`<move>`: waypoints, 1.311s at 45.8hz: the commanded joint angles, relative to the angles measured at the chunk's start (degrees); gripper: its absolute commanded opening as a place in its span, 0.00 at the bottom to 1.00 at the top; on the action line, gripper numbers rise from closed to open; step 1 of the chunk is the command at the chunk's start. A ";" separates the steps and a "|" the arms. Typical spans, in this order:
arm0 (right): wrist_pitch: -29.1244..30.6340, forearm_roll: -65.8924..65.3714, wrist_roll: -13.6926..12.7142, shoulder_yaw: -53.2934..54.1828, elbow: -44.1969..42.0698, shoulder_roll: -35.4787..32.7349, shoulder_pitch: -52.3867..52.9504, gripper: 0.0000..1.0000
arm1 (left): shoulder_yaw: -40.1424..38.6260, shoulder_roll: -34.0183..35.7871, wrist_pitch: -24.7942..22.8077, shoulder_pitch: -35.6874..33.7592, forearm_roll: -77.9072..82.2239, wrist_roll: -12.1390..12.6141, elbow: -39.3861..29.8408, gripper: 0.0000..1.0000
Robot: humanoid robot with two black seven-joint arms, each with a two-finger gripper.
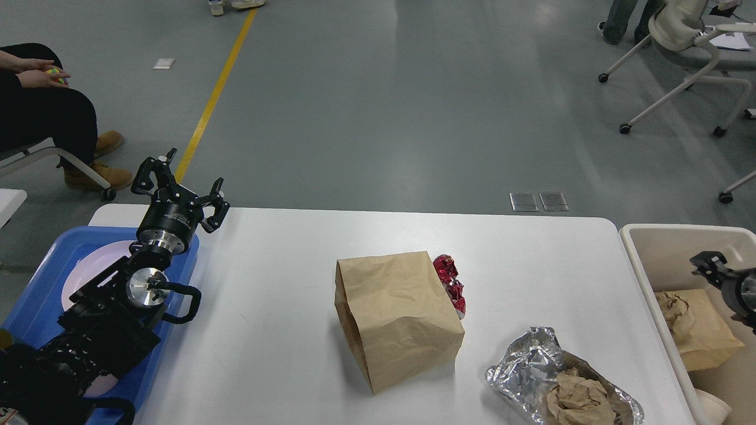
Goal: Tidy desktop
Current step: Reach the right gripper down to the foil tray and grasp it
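The white desktop (pixel 266 330) carries a brown paper bag (pixel 396 319) lying on its side near the middle. A crumpled red foil wrapper (pixel 450 283) rests against the bag's right side. A crushed foil tray (pixel 525 366) holding a wad of brown paper (pixel 576 401) sits at the front right. My left gripper (pixel 182 180) is open and empty, raised over the table's far left corner beside the blue tray. My right gripper (pixel 709 264) pokes in at the right edge above the beige bin, and its fingers cannot be told apart.
A blue tray (pixel 35 307) with a pale plate (pixel 88 265) stands at the left under my left arm. The beige bin (pixel 661 242) at the right holds a brown paper bag (pixel 703 324) and a white cup (pixel 709 404). A seated person (pixel 41 112) and office chairs (pixel 685 35) are beyond the table.
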 commanded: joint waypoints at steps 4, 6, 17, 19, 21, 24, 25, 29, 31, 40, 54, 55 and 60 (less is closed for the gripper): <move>7.54 -1.35 0.00 -12.00 15.76 0.08 19.44 1.00 | 0.00 0.00 0.02 0.03 0.00 0.00 0.00 0.96; 9.74 -2.58 -0.09 -12.79 18.40 0.17 23.04 1.00 | 0.00 0.00 0.02 0.03 0.00 0.00 0.00 0.97; 27.58 -6.71 -0.09 -12.36 27.91 5.61 36.77 1.00 | 0.00 0.00 0.02 0.03 0.00 0.00 0.00 0.97; 29.52 -6.71 -0.09 -12.27 27.91 7.45 36.86 1.00 | 0.00 0.00 0.02 0.03 0.00 0.00 0.00 0.97; 30.49 -6.80 -0.09 -12.18 27.82 9.30 36.42 1.00 | 0.00 0.00 0.02 0.03 0.00 0.00 0.00 0.97; 30.49 -6.71 -0.09 -12.00 27.73 11.59 35.02 1.00 | 0.00 0.00 0.02 0.03 0.00 0.00 0.00 0.97; 30.49 -6.71 -0.09 -12.00 27.73 12.38 34.06 1.00 | 0.00 0.00 0.02 0.03 0.00 0.00 0.00 0.96; 30.14 -6.71 -0.09 -10.78 27.21 14.84 29.66 1.00 | 0.00 0.00 0.02 0.03 0.00 0.00 0.00 0.97; 30.05 -6.71 -0.09 -9.37 26.77 15.46 27.73 1.00 | 0.00 0.00 0.02 -0.06 0.00 0.00 0.01 0.97; 29.00 -6.54 -0.09 -3.22 23.52 17.31 19.03 1.00 | 0.00 0.00 0.02 0.03 0.00 0.00 0.00 0.97; 23.03 -5.83 -0.09 0.21 19.12 19.06 10.32 1.00 | 0.00 0.00 0.02 -0.06 0.00 0.00 0.00 0.97; 22.24 -5.83 -0.09 0.39 18.94 19.24 9.80 1.00 | 0.00 0.00 0.02 0.03 0.00 0.00 0.00 0.96; 18.90 -5.83 -0.09 0.83 17.98 19.77 7.86 1.00 | 0.00 0.00 0.02 -0.06 0.00 0.00 0.00 0.97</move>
